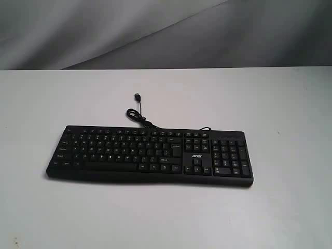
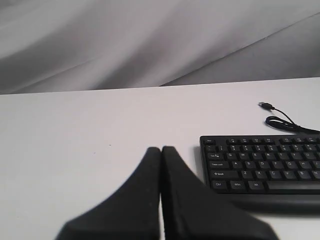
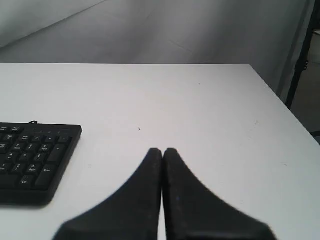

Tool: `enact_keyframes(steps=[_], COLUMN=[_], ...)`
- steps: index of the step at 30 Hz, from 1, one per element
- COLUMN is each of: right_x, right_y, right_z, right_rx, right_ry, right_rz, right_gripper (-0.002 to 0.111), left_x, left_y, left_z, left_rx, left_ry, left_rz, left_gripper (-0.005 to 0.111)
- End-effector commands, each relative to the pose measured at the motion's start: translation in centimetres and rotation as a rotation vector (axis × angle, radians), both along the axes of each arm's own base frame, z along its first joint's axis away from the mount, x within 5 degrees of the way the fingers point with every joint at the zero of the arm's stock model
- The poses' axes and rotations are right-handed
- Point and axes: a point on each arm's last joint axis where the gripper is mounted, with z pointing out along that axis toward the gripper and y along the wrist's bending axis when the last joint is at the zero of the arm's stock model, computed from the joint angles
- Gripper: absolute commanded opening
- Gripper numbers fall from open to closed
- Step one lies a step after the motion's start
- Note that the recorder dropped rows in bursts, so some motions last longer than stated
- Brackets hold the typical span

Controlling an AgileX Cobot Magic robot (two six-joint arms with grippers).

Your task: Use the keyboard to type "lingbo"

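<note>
exterior view, keyboard: black full-size keyboard [image 1: 150,153] lies flat near the middle of the white surface [image 1: 52,207], long side running across the view, slightly skewed.
exterior view, markings: white acer logo [image 1: 197,156] sits between the main keys and the number pad [image 1: 228,155], which is at the right end.
exterior view, cable: thin black cable [image 1: 139,118] leaves the far edge, curls once and ends in a loose plug [image 1: 137,96] lying on the surface.
left wrist view, left hand: the left hand [image 2: 161,150] has its two dark fingers pressed together, tips over bare surface, pinching nothing.
left wrist view, keyboard: its ctrl/shift end lies just beside the fingers, apart from them.
right wrist view, right hand: the right hand [image 3: 162,151] has its fingers pressed together over bare surface.
right wrist view, keyboard: the number-pad end lies near the fingers, not touching.
right wrist view, edge: a dark stand [image 3: 300,60] rises past the surface's corner.
</note>
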Motion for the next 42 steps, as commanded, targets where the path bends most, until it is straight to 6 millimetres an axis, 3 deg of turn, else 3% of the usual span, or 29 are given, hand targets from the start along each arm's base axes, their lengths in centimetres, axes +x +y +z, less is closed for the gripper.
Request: enact_keyframes(steps=[1,9,13,18,21,25,29,32,35,37,38,42], right_x=[0.0,0.1,0.2,-0.2,-0.9,0.0,4.1,7.5,11.9,17.1,19.2,24.9], right_y=[0.0,-0.1,0.1,0.2,0.3,1.0,1.4,1.9,2.2,1.8,1.6,1.2], right_z=[-0.1,0.3,3.3,4.9,6.6,6.9,7.6,9.1,10.9,11.2,11.1,9.3], right_rx=[-0.006,-0.034,-0.053,-0.05,0.256,0.248,0.247,0.21,0.161,0.126,0.1,-0.068], right_ry=[0.0,-0.048,-0.37,-0.561,-0.772,-0.626,-0.364,-0.292,-0.22,-0.087,-0.03,0.159], right_rz=[-0.006,-0.006,0.008,0.017,0.068,0.126,0.163,0.235,0.297,0.291,0.276,0.205], right_gripper=[0.0,0.0,0.0,0.0,0.0,0.0,0.0,0.0,0.0,0.0,0.0,0.0], left_x=[0.0,0.0,0.0,0.0,0.0,0.0,0.0,0.0,0.0,0.0,0.0,0.0], left_y=[0.0,0.0,0.0,0.0,0.0,0.0,0.0,0.0,0.0,0.0,0.0,0.0], left_z=[-0.1,-0.1,-0.1,-0.1,-0.1,-0.1,-0.1,-0.1,-0.1,-0.1,-0.1,-0.1], left_rx=[-0.005,-0.005,-0.005,-0.005,-0.005,-0.005,-0.005,-0.005,-0.005,-0.005,-0.005,-0.005], left_ry=[-0.006,-0.006,-0.006,-0.006,-0.006,-0.006,-0.006,-0.006,-0.006,-0.006,-0.006,-0.006], left_rz=[0.0,0.0,0.0,0.0,0.0,0.0,0.0,0.0,0.0,0.0,0.0,0.0], left_gripper=[0.001,0.001,0.001,0.001,0.001,0.001,0.001,0.001,0.001,0.001,0.001,0.001])
